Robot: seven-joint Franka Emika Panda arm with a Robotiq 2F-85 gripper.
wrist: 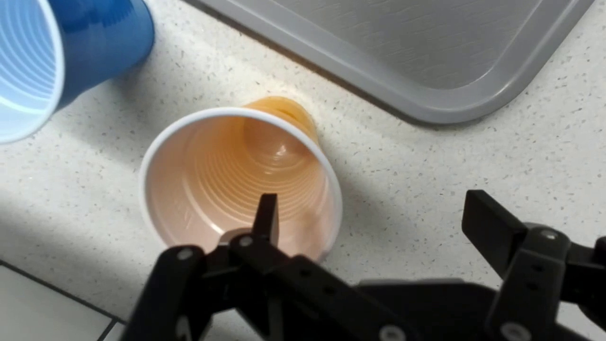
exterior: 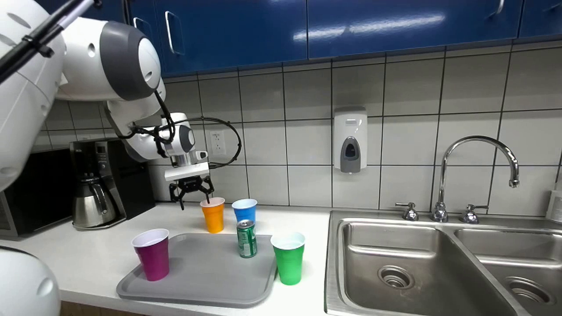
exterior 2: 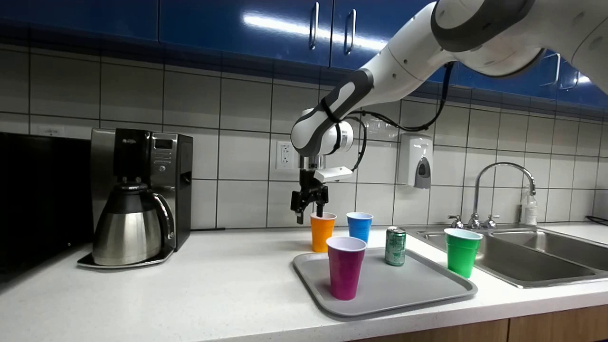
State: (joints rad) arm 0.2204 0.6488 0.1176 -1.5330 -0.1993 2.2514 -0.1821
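Observation:
My black gripper [exterior: 195,205] [exterior 2: 309,218] [wrist: 371,196] is open and holds nothing. It is at the rim height of the upright orange cup [exterior: 214,219] [exterior 2: 322,235] [wrist: 289,111]. In the wrist view one finger overlaps the cup's mouth and the other is over the counter; I cannot tell whether the first dips inside. A blue cup [exterior: 245,213] [exterior 2: 359,228] [wrist: 104,42] stands beside the orange one. A grey tray [exterior: 206,283] [exterior 2: 403,292] [wrist: 426,66] bears a purple cup [exterior: 154,261] [exterior 2: 345,273] and a green can [exterior: 246,239] [exterior 2: 395,247].
A green cup [exterior: 289,265] [exterior 2: 461,254] stands at the tray's sink side. A steel double sink [exterior: 336,259] with a faucet [exterior: 478,138] lies beyond it. A coffee maker [exterior 2: 184,199] with a steel carafe [exterior 2: 128,228] stands at the opposite end. A tiled wall [exterior: 265,184] rises behind the cups.

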